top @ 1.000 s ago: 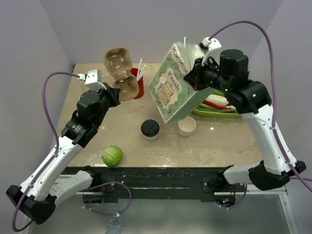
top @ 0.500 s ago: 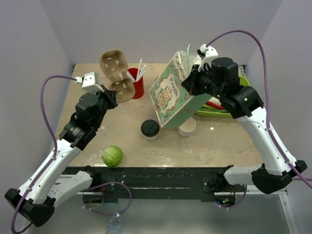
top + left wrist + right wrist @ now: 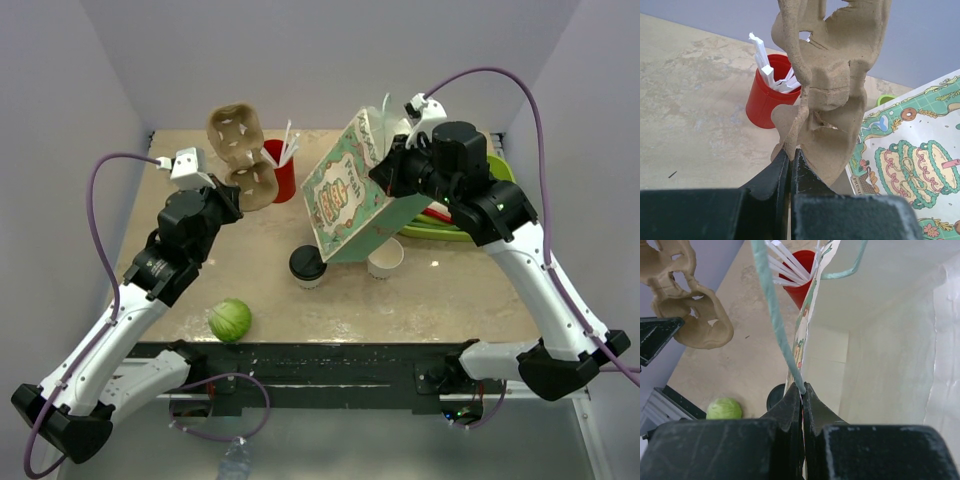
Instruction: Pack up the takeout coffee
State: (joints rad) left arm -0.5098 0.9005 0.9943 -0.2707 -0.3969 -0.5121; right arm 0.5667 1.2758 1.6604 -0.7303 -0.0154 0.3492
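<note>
Takeout coffee (image 3: 307,265) is sitting lidded on the counter (image 3: 450,290), just beside the printed bag (image 3: 345,200)'s lower corner. Right jaws are pinching the bag rim by its string handle (image 3: 774,310). Left jaws are clamping the cardboard cup carrier (image 3: 832,90) in the air. Bag should be landing upright, mouth up, without nudging the coffee. Versus a second ago, the bag is lower and further left, nearer the coffee.

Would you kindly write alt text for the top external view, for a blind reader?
The right gripper holds a printed paper bag at a tilt; the left gripper holds up a cardboard cup carrier. The black-lidded coffee cup stands by the bag, near a lidless white cup, a red cup of straws and a round green vegetable.
</note>
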